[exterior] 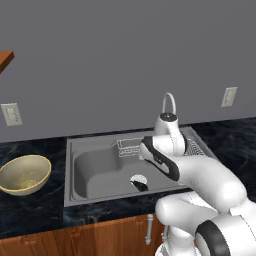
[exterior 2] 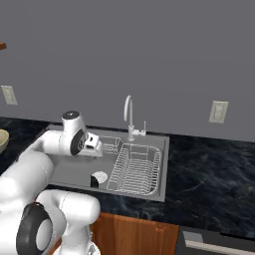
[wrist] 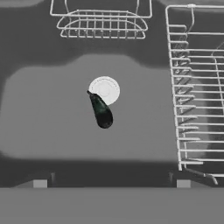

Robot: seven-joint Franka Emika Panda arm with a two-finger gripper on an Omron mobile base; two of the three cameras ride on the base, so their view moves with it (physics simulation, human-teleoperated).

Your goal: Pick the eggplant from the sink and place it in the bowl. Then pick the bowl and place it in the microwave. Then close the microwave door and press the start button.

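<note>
Hand (wrist: pixel 109 183) is wide open over the sink (exterior: pixel 82 145); I'd drop straight down and pinch the eggplant (wrist: pixel 101 111) across its fat middle.

Below my open hand (wrist: pixel 109 183) the sink (exterior: pixel 90 172) floor is bare grey all around the eggplant (wrist: pixel 101 112), which lies with its thin end touching the round drain (wrist: pixel 104 90), so there is room to come down on either side of it. The wire rack (wrist: pixel 197 87) fills the sink's right part and a small wire basket (wrist: pixel 103 24) sits against the back wall, with the faucet (exterior 2: pixel 128 117) rising behind them. The bowl (exterior: pixel 25 173) stands well apart on the dark worktop (exterior: pixel 30 210) to the left, with open worktop around it.
</note>
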